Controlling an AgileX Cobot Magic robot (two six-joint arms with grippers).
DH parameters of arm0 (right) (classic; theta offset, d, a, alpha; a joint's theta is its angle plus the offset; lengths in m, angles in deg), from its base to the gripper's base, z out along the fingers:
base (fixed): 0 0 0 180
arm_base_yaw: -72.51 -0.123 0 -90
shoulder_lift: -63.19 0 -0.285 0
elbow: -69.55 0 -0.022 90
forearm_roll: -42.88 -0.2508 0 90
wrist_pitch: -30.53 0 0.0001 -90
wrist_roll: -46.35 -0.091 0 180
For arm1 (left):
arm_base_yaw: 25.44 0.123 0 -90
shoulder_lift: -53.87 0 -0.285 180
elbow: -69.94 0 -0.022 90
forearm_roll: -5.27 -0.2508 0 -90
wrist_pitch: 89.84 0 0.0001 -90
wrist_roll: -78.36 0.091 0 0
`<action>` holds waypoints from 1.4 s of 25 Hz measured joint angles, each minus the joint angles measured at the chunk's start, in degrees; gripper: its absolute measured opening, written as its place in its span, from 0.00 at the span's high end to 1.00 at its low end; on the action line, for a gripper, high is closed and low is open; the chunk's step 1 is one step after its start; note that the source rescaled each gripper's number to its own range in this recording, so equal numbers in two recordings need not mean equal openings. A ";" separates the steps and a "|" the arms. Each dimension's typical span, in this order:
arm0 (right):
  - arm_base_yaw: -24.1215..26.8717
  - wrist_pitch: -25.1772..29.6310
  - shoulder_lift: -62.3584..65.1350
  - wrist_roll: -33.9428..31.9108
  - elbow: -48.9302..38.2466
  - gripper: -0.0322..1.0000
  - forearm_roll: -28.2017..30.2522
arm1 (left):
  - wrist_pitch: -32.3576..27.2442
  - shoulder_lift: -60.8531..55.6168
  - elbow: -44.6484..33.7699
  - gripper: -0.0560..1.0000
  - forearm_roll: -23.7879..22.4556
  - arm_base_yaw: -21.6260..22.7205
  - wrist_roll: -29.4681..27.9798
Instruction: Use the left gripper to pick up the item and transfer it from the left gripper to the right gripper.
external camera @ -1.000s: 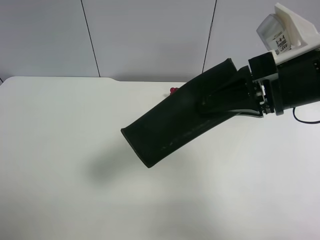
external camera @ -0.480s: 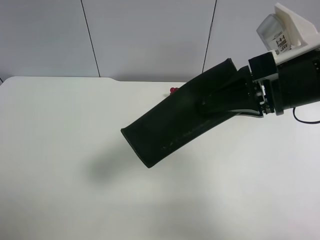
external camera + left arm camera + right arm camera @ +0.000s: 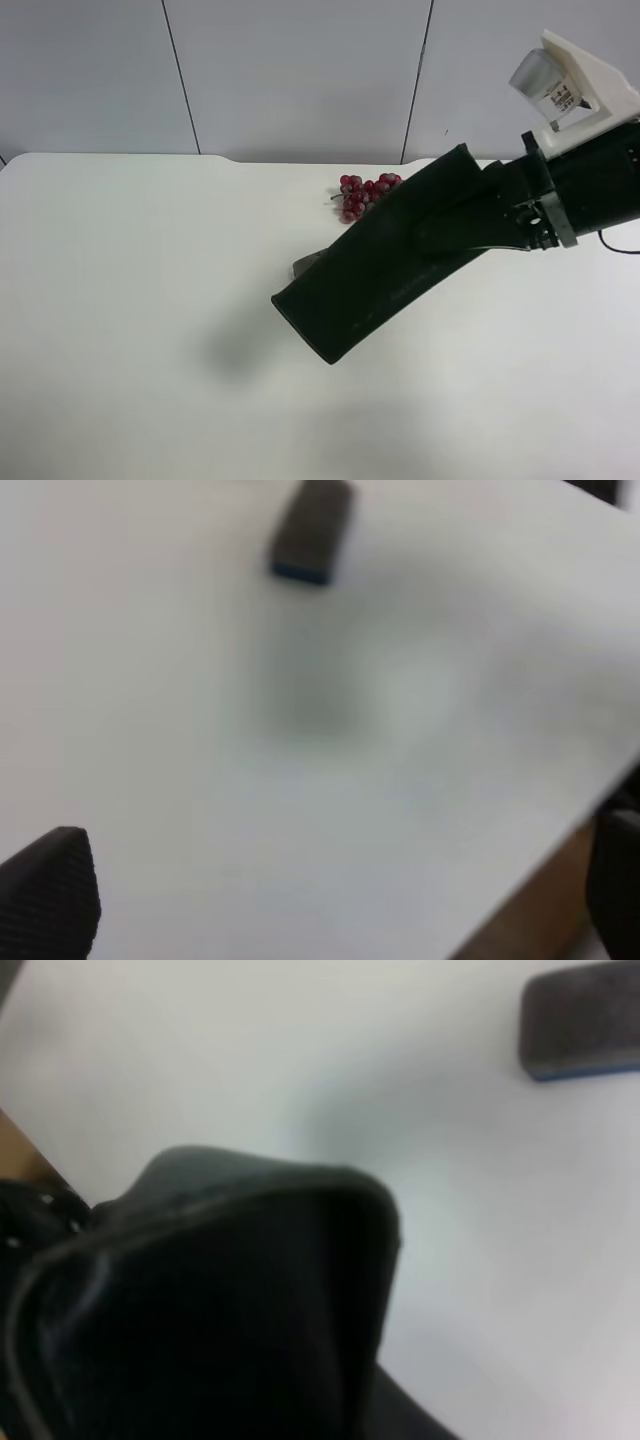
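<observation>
Right now you are looking at the item [image 3: 370, 270] hanging in the air above the tabletop [image 3: 120, 300]. It is slanting down and away from the arm at the exterior high view's right. The right wrist view is filling up with the same dark pouch, so that arm is carrying the right gripper [image 3: 445, 225]. Its black fingers are clamping across the pouch's upper end, while the free end is pointing down towards the tabletop without touching it.

The left gripper [image 3: 330, 890] is standing wide apart and gripping nothing. One fingertip is showing at each edge of its wrist view, with only bare tabletop between them. The exterior high view is not showing this gripper at all.

Judging by this, the handover is looking finished, with the pouch sitting in the receiving gripper alone.

As for handling, the pouch is looking light and soft-walled, yet it is drooping very little though gripped at one end. You are probably dealing with something that has a bit of body to it. A soft cover can creep under a pinch, so a flat grip across the width near one end is looking safest. That is where the fingers are sitting now.

The red grape bunch [image 3: 365, 193] is lying on the tabletop behind the pouch. The grey eraser [image 3: 580, 1022] is resting on the tabletop below, well apart from both grippers.
</observation>
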 joint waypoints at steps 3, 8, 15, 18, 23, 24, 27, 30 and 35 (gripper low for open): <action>0.00 0.00 0.00 -2.05 0.04 0.97 3.45 | 0.00 0.00 0.00 0.02 0.00 8.10 0.00; 0.00 0.11 -0.29 -7.12 0.75 0.97 12.79 | 0.00 0.00 0.00 0.02 0.00 22.05 0.00; 0.00 2.90 -7.99 -15.78 8.29 0.97 26.38 | 0.01 0.00 -0.04 0.02 -0.06 32.71 0.00; 0.00 4.28 -13.81 -16.34 10.91 0.97 29.53 | 0.06 0.00 -0.04 0.02 -0.01 33.74 0.00; 0.00 5.69 -22.99 -16.94 15.31 0.97 31.92 | 0.06 0.00 -0.04 0.02 -0.01 33.74 0.00; 0.00 6.10 -24.64 -17.29 16.36 0.97 31.98 | 0.06 0.00 -0.04 0.02 -0.01 33.74 0.00; 0.29 7.64 -28.50 -19.25 19.28 0.97 32.27 | 0.06 0.00 -0.04 0.02 -0.01 33.74 0.05; 2.05 9.27 -31.58 -22.33 21.41 0.97 32.16 | 0.06 0.00 -0.04 0.02 -0.01 33.74 0.05; 8.04 12.28 -35.70 -25.44 22.15 0.97 32.21 | 0.06 0.00 -0.04 0.02 -0.01 33.74 0.05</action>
